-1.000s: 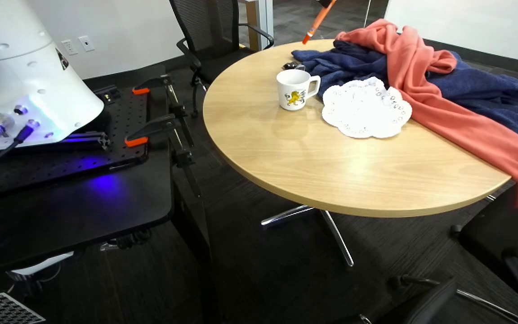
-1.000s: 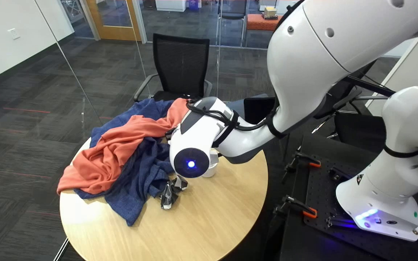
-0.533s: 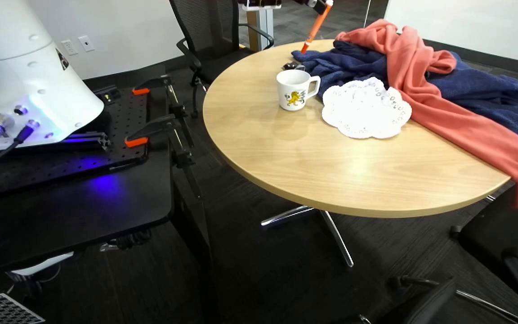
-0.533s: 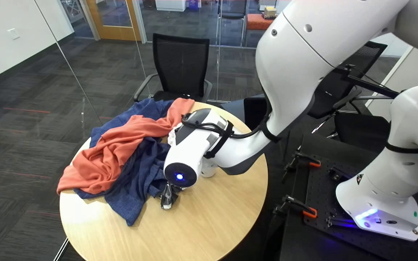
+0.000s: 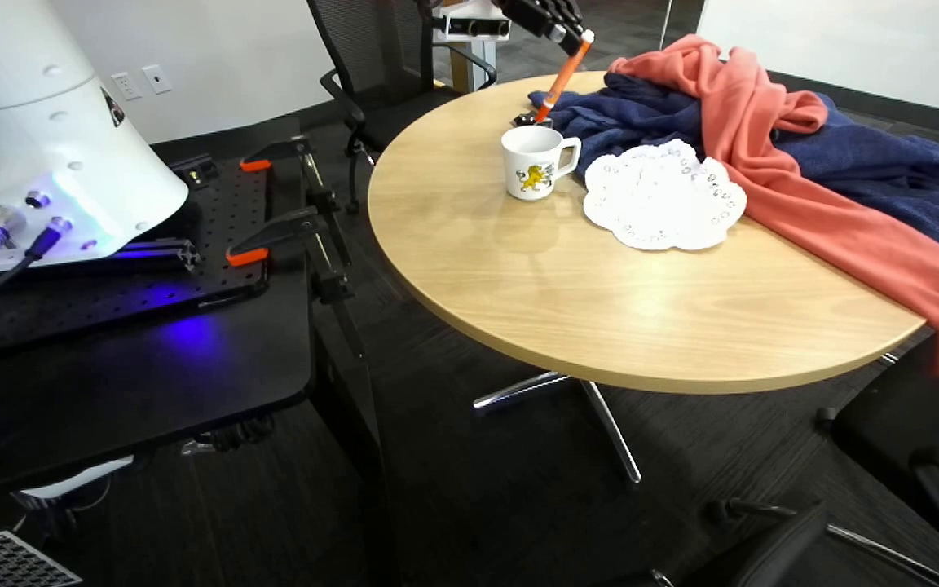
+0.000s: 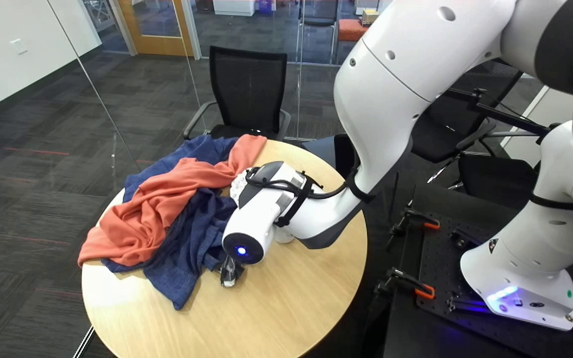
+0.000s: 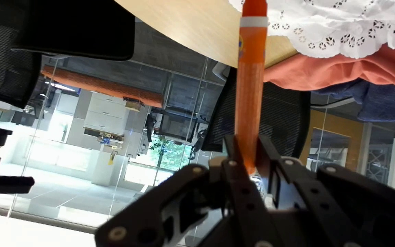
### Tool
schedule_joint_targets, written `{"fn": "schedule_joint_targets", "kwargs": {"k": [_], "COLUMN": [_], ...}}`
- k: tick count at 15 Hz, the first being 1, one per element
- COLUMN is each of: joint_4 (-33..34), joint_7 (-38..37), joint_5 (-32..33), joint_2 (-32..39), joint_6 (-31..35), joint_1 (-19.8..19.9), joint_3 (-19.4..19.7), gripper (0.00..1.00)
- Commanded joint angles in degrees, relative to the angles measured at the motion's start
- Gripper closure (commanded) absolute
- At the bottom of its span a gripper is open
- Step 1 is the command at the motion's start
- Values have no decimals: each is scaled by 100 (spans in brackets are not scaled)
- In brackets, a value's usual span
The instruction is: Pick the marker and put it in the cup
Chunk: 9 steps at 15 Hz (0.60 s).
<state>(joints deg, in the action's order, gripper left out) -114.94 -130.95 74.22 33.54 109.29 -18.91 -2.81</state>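
Black chairs (image 6: 247,89) stand around the round table (image 5: 535,302) bearing the cup (image 5: 528,167)

The arm (image 6: 381,109) is white with grey panels (image 6: 325,239). Its round black cap (image 6: 242,248) glows blue at the centre; near that cap, black straps (image 6: 294,204) bind black cables (image 6: 324,195). The end effector (image 7: 248,147) is black with pale screws (image 7: 117,233).

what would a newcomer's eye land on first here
Probably the orange marker, pinched in the gripper, near the middle of the wrist view. Next, the white cup with a yellow lion, upright on the round table, then the coral cloth lying across a navy cloth there.
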Motion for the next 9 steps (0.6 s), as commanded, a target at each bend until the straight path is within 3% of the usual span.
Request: {"fn": "schedule_joint_targets", "kwargs": {"k": [1,9], "joint_4": [247,456], "joint_7": [-109,-31], "joint_5": [34,-88], "joint_2": [275,706], "joint_6": [-114,-69], "joint_1": [217,286], "joint_3": [-203,-319], "gripper": [95,95]}}
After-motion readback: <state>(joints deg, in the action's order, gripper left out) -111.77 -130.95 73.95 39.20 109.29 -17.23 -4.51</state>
